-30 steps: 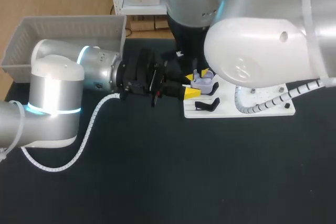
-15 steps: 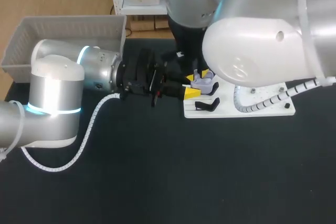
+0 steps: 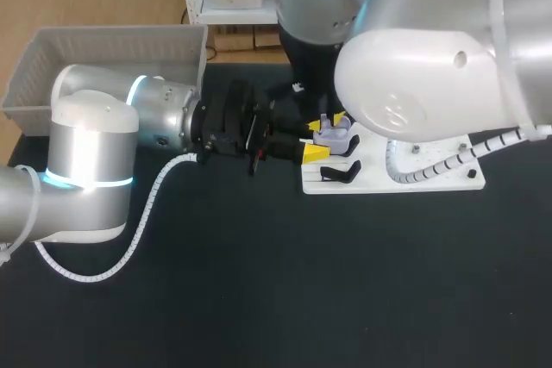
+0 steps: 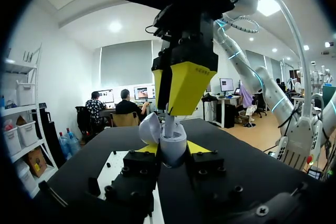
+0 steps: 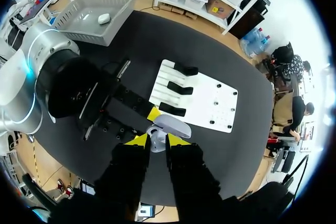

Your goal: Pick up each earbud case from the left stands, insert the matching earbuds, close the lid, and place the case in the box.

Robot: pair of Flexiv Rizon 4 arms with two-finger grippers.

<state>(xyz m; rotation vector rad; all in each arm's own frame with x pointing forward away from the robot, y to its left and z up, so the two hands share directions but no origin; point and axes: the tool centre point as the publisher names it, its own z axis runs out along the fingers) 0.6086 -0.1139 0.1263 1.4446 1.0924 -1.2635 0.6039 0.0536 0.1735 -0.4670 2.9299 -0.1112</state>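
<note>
We've got the left gripper (image 4: 172, 149) coming in level from the left, clamped on the case (image 4: 172, 141) with a yellow tip on either side. The case is over the left edge of the white board (image 3: 431, 180), just beside the black stands (image 3: 341, 173). It sits upright, mouth up. The lid (image 5: 171, 124) is hinged open and leans toward the board. The right gripper (image 5: 156, 141) is straight above it, fingers nearly together, pinching an earbud (image 4: 169, 124). The earbud's stem is vertical, lower end in the case. The box (image 3: 103, 40) is at back left with a second case (image 5: 104, 18) inside.
</note>
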